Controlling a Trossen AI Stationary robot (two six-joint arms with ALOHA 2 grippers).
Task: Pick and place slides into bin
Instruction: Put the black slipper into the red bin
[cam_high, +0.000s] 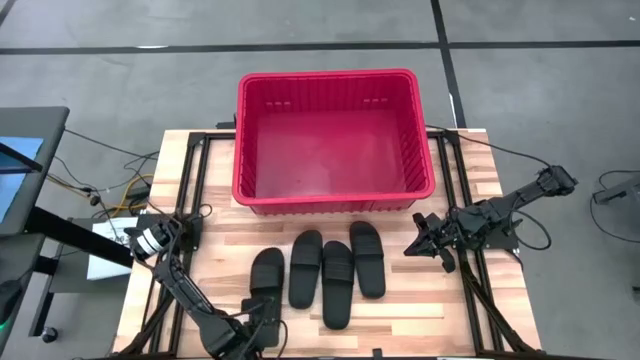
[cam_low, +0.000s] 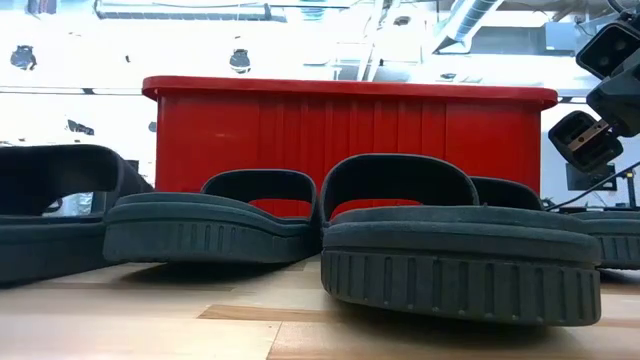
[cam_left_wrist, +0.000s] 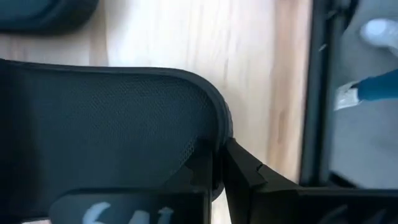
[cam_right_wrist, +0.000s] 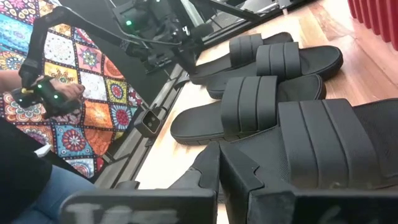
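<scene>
Four black slides lie side by side on the table in front of the red bin (cam_high: 330, 78): the leftmost (cam_high: 266, 280), two middle ones (cam_high: 306, 268) (cam_high: 337, 283) and the rightmost (cam_high: 367, 258). All are sole down, straps toward the bin. My left gripper (cam_high: 262, 318) is shut at the heel of the leftmost slide (cam_left_wrist: 112, 112), near the table's front edge. My right gripper (cam_high: 412, 245) is shut and empty. It hangs above the table just right of the rightmost slide (cam_right_wrist: 336, 149). My left gripper's shut fingertips (cam_left_wrist: 208, 168) stand right at the heel rim (cam_left_wrist: 219, 124) of the leftmost slide, one over the footbed and one beyond the rim. They pinch it. The slide's heel is raised off the table.
The bin holds nothing that shows. Dark frame rails (cam_high: 195, 190) run along both sides of the table. Bare wood lies right of the slides (cam_high: 420, 300). In the right wrist view a person (cam_right_wrist: 37, 93) sits beyond the table's left side, holding a controller.
</scene>
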